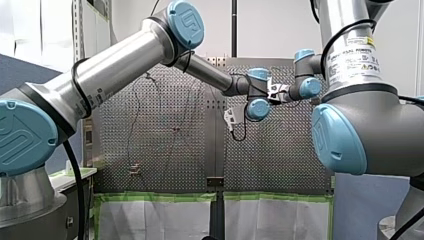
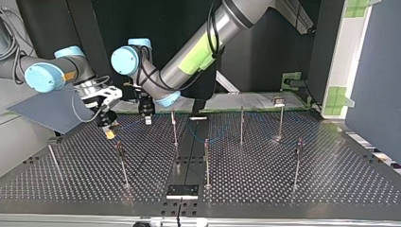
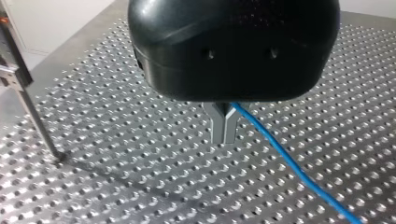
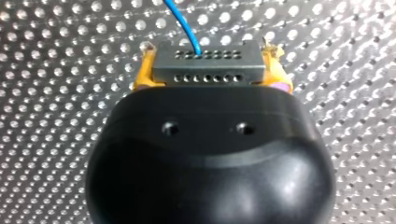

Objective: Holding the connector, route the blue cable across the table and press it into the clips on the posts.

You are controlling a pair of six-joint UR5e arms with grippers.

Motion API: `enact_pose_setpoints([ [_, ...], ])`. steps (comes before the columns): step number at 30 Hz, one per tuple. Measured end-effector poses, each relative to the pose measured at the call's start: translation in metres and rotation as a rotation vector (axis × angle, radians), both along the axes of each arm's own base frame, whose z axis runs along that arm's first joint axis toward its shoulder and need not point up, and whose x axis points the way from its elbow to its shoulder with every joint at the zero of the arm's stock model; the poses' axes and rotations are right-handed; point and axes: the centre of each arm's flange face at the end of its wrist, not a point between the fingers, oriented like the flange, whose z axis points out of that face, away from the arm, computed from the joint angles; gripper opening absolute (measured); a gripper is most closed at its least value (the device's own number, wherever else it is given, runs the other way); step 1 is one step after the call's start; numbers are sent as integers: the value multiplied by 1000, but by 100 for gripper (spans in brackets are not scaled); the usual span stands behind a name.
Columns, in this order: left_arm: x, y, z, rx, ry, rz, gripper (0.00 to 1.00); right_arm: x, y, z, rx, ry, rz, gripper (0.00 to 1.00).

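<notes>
Right gripper (image 4: 211, 65) is clamping the grey connector (image 4: 208, 77) between its yellow pads (image 4: 144, 74), with the blue cable (image 4: 186, 25) running out ahead of it. Left gripper (image 3: 224, 127) is pinching the same cable, fingers pressed together, line trailing off beside them over the table (image 3: 116, 140). Cable is looking light, limp and slippery, so it is likely needing a hold close to each post (image 2: 174, 126), the connector being the only rigid grip point.

Left gripper (image 3: 224, 137) clamped on blue cable (image 3: 280, 155) — cable trails toward 4 o'clock across perforated surface (image 3: 116, 154); post (image 3: 33, 112) at 9 o'clock.
</notes>
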Motion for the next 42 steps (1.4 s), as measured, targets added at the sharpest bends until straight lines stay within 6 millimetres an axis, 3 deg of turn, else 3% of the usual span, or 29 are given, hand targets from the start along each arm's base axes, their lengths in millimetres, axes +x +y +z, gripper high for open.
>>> enact_pose_setpoints([
  [9,-4,4,37,-29,-31,11,0,-1,7,31,-45,-23,0,0],
  [21,-12,-1,45,-32,-39,1,0,-3,12,70,-105,-43,0,0],
  [27,-22,-4,70,-55,-67,-12,0,-4,19,87,-132,-48,1,0],
  [33,-23,-3,94,-83,-107,-10,0,-5,21,94,-143,-51,1,0],
  [42,-11,-3,105,-97,-160,-16,0,-5,23,99,-156,-53,1,0],
])
